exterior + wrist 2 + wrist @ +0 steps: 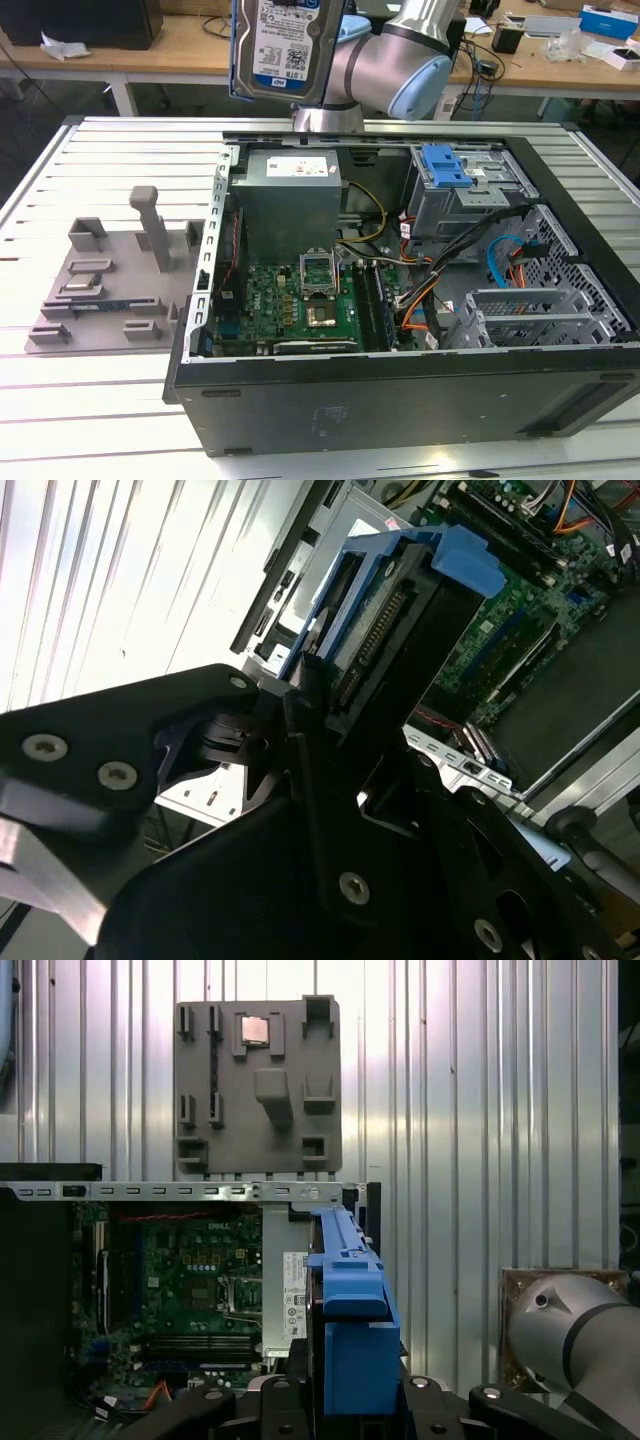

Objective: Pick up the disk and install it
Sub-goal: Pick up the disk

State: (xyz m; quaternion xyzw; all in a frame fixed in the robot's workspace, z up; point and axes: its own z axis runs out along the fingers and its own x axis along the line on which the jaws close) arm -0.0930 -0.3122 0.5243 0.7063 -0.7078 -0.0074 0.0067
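My gripper is clamped on the hard drive, holding it upright high above the open computer case; I judge it rigid, dense and shock-sensitive, best held by its sides.

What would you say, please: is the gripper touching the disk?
Touching. In the second wrist view the gripper clamps the disk by its edge, and the exterior view shows it held above the computer case.

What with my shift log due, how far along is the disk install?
Pick-up looks done: the tool is shut on the disk, held raised over the open computer case. Installing is left: the disk is not yet in the case.
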